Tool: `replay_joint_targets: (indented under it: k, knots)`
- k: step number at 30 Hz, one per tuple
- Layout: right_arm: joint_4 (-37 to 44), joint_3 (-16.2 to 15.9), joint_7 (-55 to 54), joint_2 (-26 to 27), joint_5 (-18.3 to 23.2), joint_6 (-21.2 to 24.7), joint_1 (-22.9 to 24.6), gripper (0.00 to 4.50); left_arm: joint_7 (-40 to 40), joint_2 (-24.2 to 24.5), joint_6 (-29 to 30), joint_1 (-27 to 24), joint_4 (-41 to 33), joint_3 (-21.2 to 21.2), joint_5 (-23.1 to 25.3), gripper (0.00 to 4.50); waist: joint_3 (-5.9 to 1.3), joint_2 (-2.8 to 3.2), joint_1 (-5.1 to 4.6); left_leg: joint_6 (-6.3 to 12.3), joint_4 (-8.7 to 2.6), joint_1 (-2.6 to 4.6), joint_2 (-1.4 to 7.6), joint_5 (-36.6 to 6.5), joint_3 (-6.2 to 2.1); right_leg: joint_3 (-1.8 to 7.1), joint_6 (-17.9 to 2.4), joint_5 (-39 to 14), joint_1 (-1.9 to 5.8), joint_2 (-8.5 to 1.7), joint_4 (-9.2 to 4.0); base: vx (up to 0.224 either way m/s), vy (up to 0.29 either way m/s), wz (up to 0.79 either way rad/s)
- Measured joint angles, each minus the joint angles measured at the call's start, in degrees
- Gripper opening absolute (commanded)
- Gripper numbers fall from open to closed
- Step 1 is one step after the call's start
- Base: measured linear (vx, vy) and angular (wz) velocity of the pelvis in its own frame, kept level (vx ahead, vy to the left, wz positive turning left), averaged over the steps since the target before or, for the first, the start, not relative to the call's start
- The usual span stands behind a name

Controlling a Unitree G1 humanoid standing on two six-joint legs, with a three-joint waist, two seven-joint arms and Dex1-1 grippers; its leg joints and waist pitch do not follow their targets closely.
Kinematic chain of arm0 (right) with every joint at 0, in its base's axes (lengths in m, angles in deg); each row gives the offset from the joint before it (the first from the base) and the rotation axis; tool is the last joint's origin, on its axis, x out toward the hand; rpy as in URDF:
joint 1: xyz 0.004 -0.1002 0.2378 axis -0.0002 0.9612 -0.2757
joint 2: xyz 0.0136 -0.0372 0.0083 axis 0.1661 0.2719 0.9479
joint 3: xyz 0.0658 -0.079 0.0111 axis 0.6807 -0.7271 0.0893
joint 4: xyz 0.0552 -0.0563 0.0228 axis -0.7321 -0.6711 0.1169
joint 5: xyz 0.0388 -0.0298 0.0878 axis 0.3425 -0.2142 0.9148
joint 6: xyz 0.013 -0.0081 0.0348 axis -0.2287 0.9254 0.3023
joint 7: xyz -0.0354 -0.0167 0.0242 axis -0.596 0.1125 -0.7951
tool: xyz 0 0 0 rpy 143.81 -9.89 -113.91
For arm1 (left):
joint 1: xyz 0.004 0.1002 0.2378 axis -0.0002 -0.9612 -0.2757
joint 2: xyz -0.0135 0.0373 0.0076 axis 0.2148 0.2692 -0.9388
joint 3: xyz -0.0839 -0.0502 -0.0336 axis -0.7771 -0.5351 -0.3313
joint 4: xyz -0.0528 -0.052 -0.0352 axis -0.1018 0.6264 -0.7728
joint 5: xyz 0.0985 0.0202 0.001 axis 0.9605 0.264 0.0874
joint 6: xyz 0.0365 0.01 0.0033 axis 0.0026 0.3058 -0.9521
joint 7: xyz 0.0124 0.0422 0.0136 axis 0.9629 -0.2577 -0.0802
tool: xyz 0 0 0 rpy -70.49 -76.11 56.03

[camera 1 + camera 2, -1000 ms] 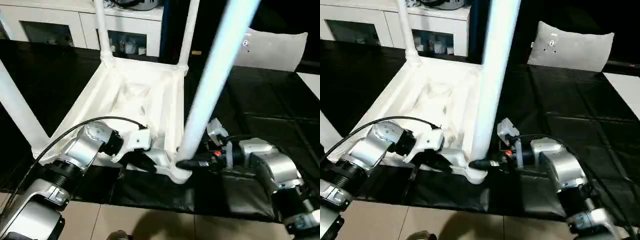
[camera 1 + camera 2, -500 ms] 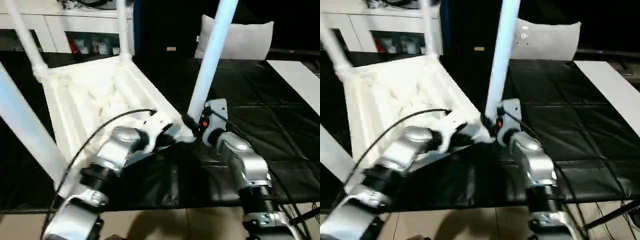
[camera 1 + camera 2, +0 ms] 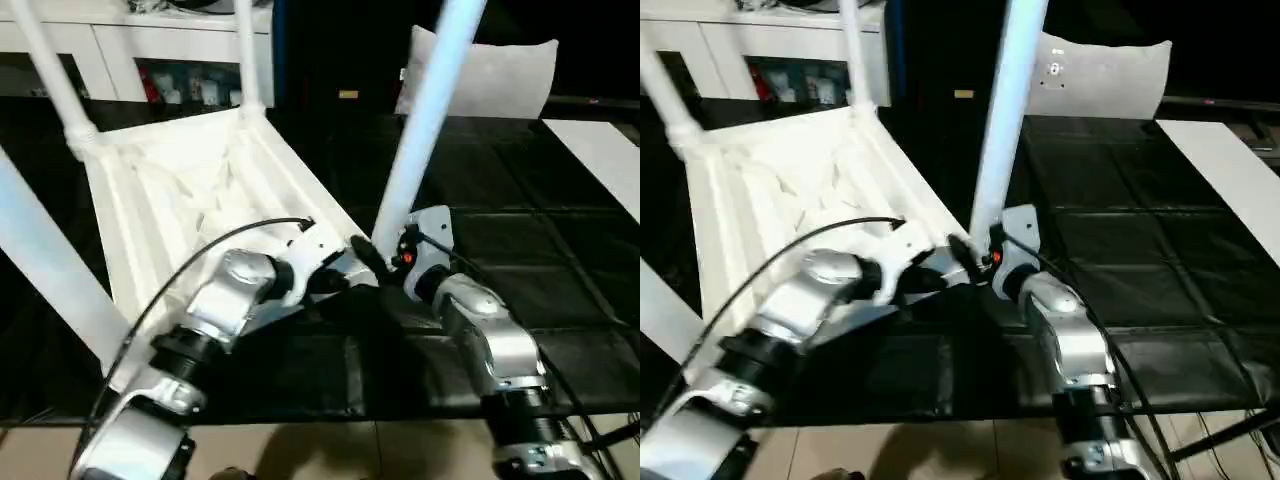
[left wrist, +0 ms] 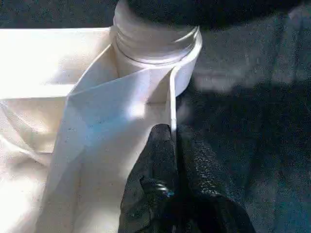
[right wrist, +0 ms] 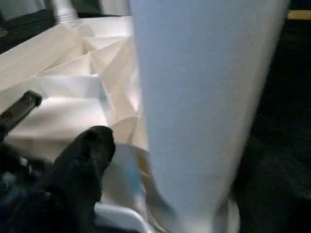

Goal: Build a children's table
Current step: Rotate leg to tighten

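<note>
Though still pinching the table top (image 3: 190,190) rim beside the corner socket (image 4: 155,48) with left jaws, now spreads right jaws off the leg (image 3: 425,110) seated there; lies upturned on the desk (image 3: 520,250), probably fully legged.

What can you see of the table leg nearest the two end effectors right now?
The near leg is a long, smooth white tapered tube, plastic by the look of it. It stands in the near corner socket of the upturned table top and leans slightly, its upper end running out of the head views. The right end effector sits at its base; in the right wrist view one black finger stands apart from the tube. The left end effector is shut on the top's rim just below that socket.
</note>
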Motion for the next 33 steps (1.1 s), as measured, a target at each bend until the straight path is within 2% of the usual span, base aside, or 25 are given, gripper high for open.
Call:
replay_joint_targets:
  k: [4,7,12,13,17,21,33]
  knots:
    - [0.1,-1.1,8.4,-4.6,1.3,-1.3,0.0,4.43,4.0,2.9,-3.0,0.0,0.6,0.5,-0.4,0.0,0.0,0.01,0.32,0.0,0.03,-0.02,0.0,0.0,0.0,0.0,0.0,0.0,0.01,0.0,-0.02,0.0,0.0,0.0]
    - [-1.0,-3.3,17.5,-9.4,1.7,-3.3,-0.1,4.43,9.9,6.9,-6.4,0.0,0.8,1.5,-1.3,0.0,0.0,0.01,0.56,0.01,0.05,-0.03,0.01,0.0,0.0,-0.01,0.0,0.0,0.02,0.0,-0.02,0.0,0.0,0.0]
    - [-3.7,-5.0,29.0,-12.2,3.9,-4.2,-1.0,4.43,18.8,11.6,-10.5,0.0,1.2,2.4,-2.1,0.0,0.0,0.0,1.82,0.01,0.11,-0.02,0.02,0.0,0.0,-0.03,0.0,0.1,0.03,-0.01,0.02,0.0,0.0,0.0]
    - [-4.1,-5.4,30.7,-12.2,4.3,-4.3,-1.4,4.18,20.3,12.3,-11.4,0.0,1.2,2.8,-2.2,0.0,0.0,0.0,2.03,0.02,0.14,-0.03,0.02,0.0,0.0,-0.03,0.0,0.1,0.05,-0.03,0.02,0.0,0.0,0.0]
    - [-6.0,-6.6,36.0,-12.3,5.8,-4.3,-3.5,3.95,24.4,13.8,-15.4,0.0,1.3,4.6,-2.3,0.0,-0.01,-0.03,3.2,0.13,0.41,-0.05,0.02,-0.1,0.02,-0.04,-0.1,0.1,0.18,-0.08,0.03,0.0,0.0,0.0]
    - [-8.7,-8.8,40.6,-12.7,5.9,-4.4,-4.6,3.62,27.0,14.2,-18.6,0.0,2.0,5.8,-2.4,0.0,-0.02,-0.04,3.82,0.14,0.53,-0.04,0.02,-0.1,0.05,-0.04,-0.2,0.1,0.28,-0.13,0.04,0.0,0.0,0.0]
    - [-13.5,-10.8,46.6,-12.9,5.8,-4.9,-6.9,2.47,29.8,14.0,-23.3,1.7,5.2,7.3,-1.9,0.0,-0.04,-0.16,4.06,0.13,0.56,0.02,0.03,-0.1,0.06,-0.05,-0.3,0.2,0.26,-0.14,0.14,0.0,0.0,0.0]
